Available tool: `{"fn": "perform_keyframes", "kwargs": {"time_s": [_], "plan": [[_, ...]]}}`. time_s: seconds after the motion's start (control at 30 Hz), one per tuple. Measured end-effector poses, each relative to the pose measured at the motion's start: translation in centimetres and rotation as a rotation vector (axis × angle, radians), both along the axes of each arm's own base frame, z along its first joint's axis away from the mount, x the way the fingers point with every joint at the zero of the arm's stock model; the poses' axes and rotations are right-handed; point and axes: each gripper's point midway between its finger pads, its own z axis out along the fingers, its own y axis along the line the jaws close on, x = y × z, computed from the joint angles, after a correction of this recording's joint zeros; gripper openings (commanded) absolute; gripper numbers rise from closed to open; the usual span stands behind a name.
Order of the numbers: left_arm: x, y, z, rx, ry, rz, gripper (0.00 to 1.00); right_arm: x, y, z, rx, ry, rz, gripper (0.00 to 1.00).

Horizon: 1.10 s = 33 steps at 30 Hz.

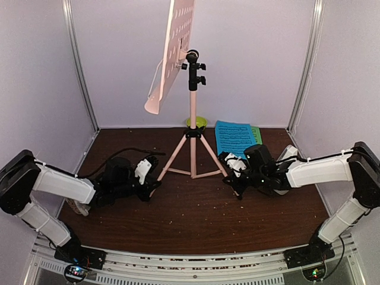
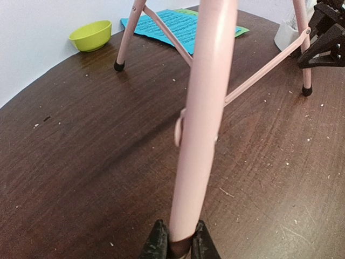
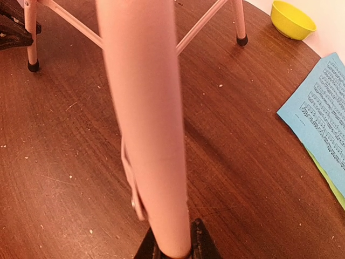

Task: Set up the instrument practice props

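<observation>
Pink metal fills the middle of the top view: the music stand (image 1: 192, 119) is upright on its three spread legs on the dark wood surface (image 1: 196, 219), with its perforated tray (image 1: 172, 53) tilted high at the top of the frame. The stand looks set up, or nearly so, but both arms have hold of it. The left fingers (image 2: 157, 244) are pinched almost shut on the foot of one front leg (image 2: 197, 135), at the bottom of the left wrist view. The right fingers (image 3: 200, 244) grip the other front leg (image 3: 145, 108) the same way. No sheet shows on the tray. The blue sheet (image 1: 233, 138) lies flat on the surface at centre right of the top view, behind the right arm, with the green sheet (image 1: 256, 134) under it, only its edge showing. I judge that putting the sheets on the tray and placing the metronome are both left to do. The count is one stand with three legs, one blue sheet, one green sheet and one lime bowl (image 1: 200, 122) behind the stand. There is also one white thing (image 1: 289, 152) half hidden by the right arm; I cannot tell whether it is the metronome.
</observation>
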Motion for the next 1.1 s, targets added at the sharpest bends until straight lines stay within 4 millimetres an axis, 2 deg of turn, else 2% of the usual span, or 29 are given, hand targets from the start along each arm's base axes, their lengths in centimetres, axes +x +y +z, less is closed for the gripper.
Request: {"fn": "perform_keyframes", "kwargs": {"time_s": [0.53,0.6,0.67,0.7,0.77,0.83,0.93,0.97,1.1], "plan": [[-1.6,0.9,-0.5,-0.089,0.047,0.038,0.0,-0.5,-0.1,-0.3,0.015,0.037,-0.016,0.0],[-2.0,0.9,-0.4,-0.097,0.047,0.027,0.0,-0.5,-0.1,-0.3,0.017,0.038,-0.014,0.07],[-2.5,0.8,-0.1,-0.105,0.043,0.012,0.0,-0.7,0.1,-0.2,0.02,0.04,-0.007,0.17],[-2.8,0.8,0.0,-0.105,0.046,0.004,0.03,-0.8,0.2,-0.2,0.022,0.042,-0.002,0.25],[-3.4,1.0,0.2,-0.103,0.051,-0.006,0.21,-1.0,0.3,-0.3,0.04,0.071,-0.024,0.43],[-4.1,1.3,0.1,-0.097,0.071,-0.011,0.43,-0.9,-0.1,-0.5,0.055,0.11,-0.072,0.56],[-4.7,1.7,0.6,-0.102,0.086,-0.02,0.83,-0.7,-0.5,-0.6,0.069,0.143,-0.131,0.65],[-4.8,1.8,1.1,-0.114,0.08,-0.027,0.86,-0.6,-0.6,-0.6,0.073,0.148,-0.143,0.67],[-5.4,1.7,3.5,-0.161,0.045,-0.058,0.88,-0.6,-0.6,-0.2,0.103,0.161,-0.174,0.67]]}}
